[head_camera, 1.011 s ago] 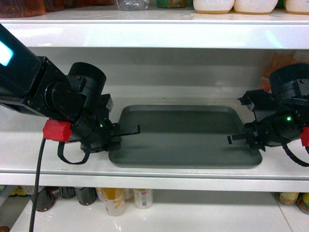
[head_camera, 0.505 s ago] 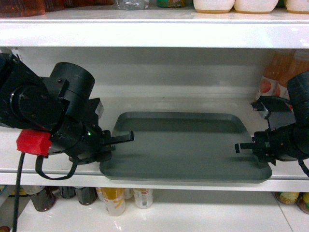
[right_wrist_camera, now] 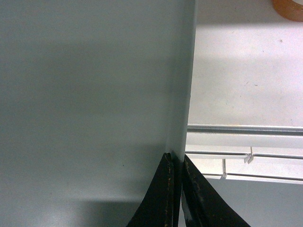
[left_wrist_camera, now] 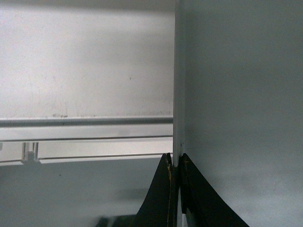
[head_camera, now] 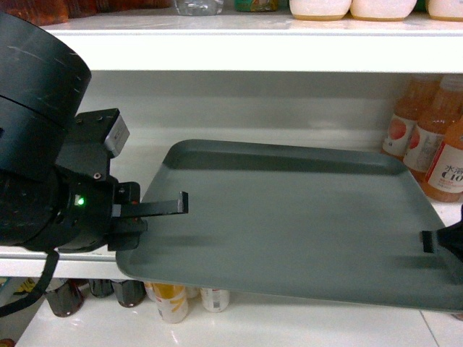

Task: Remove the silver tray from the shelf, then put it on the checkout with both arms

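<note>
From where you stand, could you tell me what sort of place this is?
Probably a shop aisle: white shelf boards stacked in tiers, orange drink bottles at the right, and jars on the tier below.

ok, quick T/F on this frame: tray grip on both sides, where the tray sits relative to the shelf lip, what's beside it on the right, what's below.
1. Both grippers are clamped on the silver tray. True: the left gripper and right gripper each have their jaws closed on a rim edge.
2. The tray sits fully back on the shelf. False: its front edge overhangs the front lip.
3. Orange drink bottles stand to the tray's right. True.
4. Something lies on the tray. False: its surface is bare.
5. The shelf below is bare. False: jars and bottles show under it.
</note>
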